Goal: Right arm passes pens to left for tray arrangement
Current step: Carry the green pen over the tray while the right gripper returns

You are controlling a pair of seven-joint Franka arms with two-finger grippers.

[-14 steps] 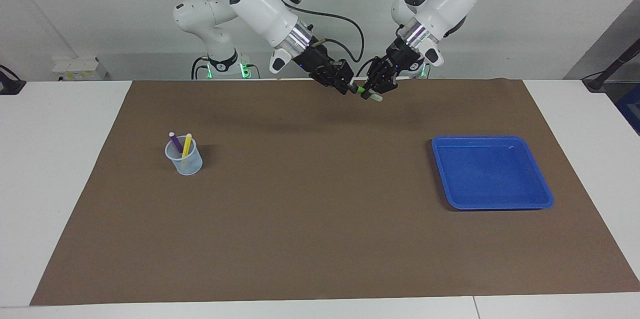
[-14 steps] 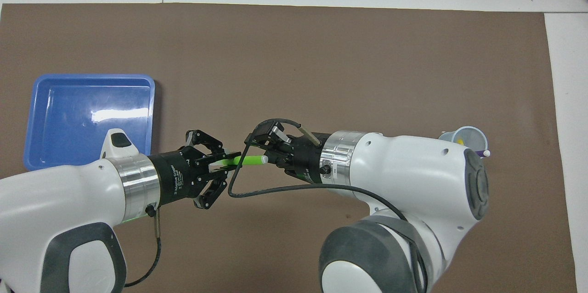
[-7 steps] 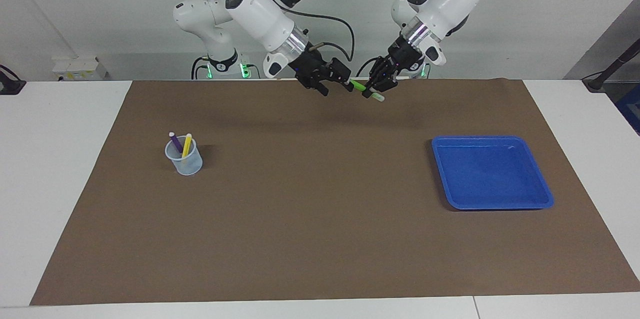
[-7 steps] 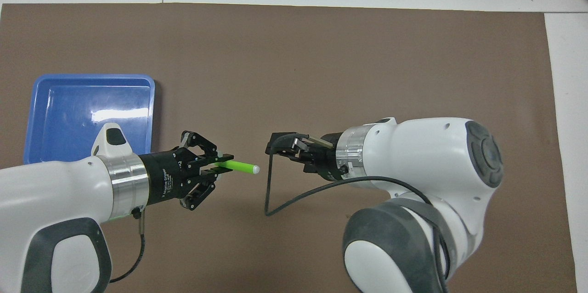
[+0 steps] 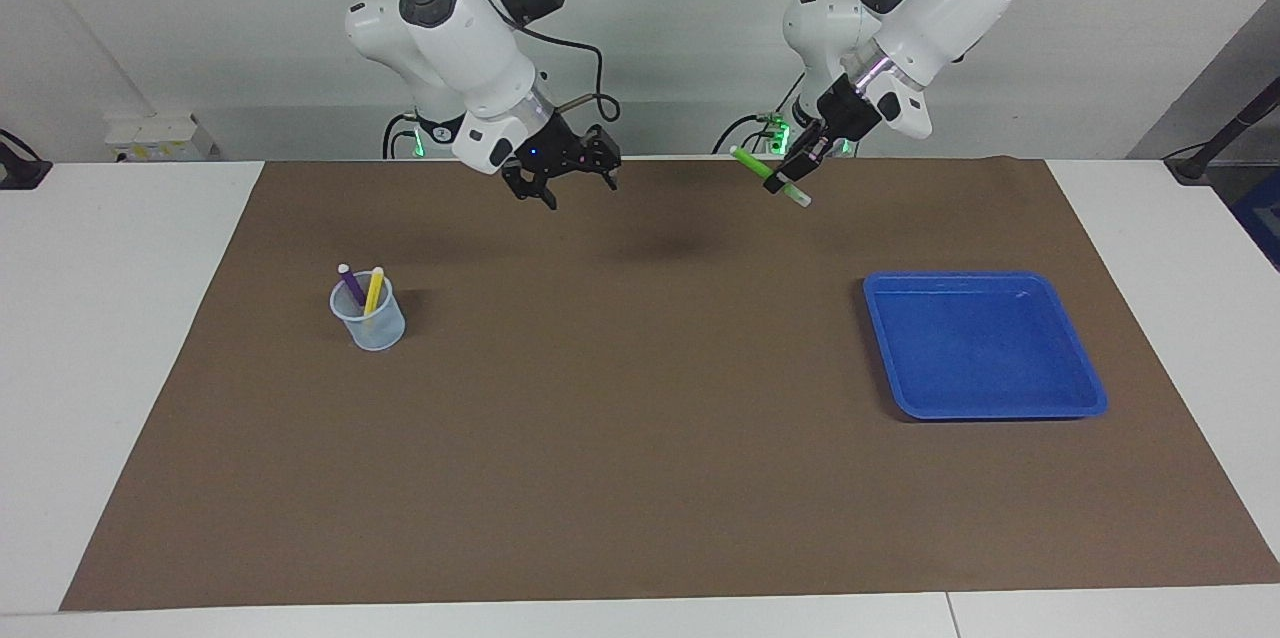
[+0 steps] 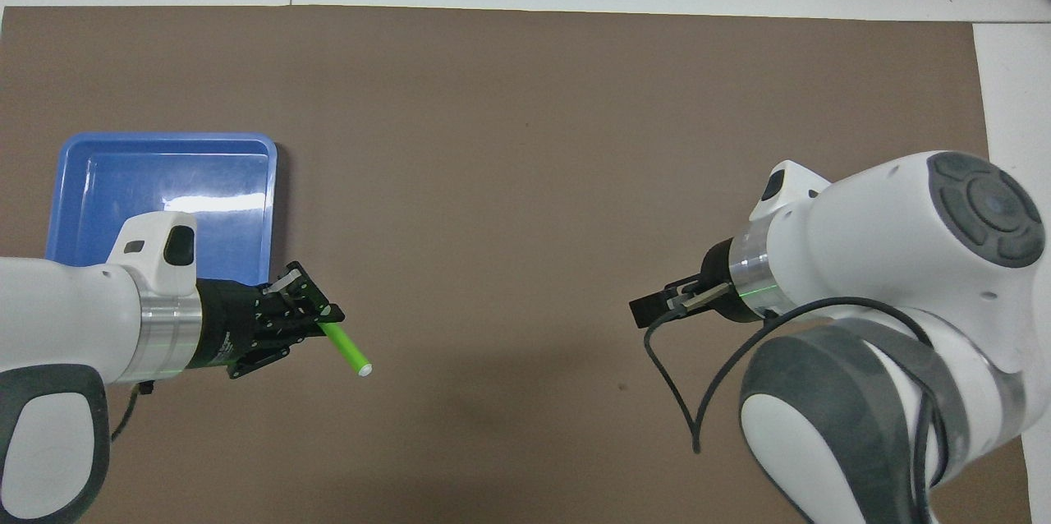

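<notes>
Two white robot arms hang over a table covered by a brown mat (image 5: 640, 438). The left gripper (image 5: 800, 163) is up in the air above the inner part of the mat, toward the left arm's end, and is clenched on the green pen (image 5: 768, 175). The pen lies slanted in its grasp, with its pale tip (image 6: 366, 370) sticking out past the fingers.

The right gripper (image 5: 560, 180) is also raised, over the inner part of the mat but toward the right arm's end. Its black fingers appear spread and hold nothing, though they are partly hidden in the overhead view. The two grippers are well apart.

The blue tray (image 5: 1085, 388) sits flat on the mat toward the left arm's end of the table, about midway between the mat's two long edges. Toward the right arm's end stands a small translucent cup (image 5: 372, 330), upright, with the purple pen (image 5: 351, 285) and the yellow pen (image 5: 373, 289) leaning inside it.
</notes>
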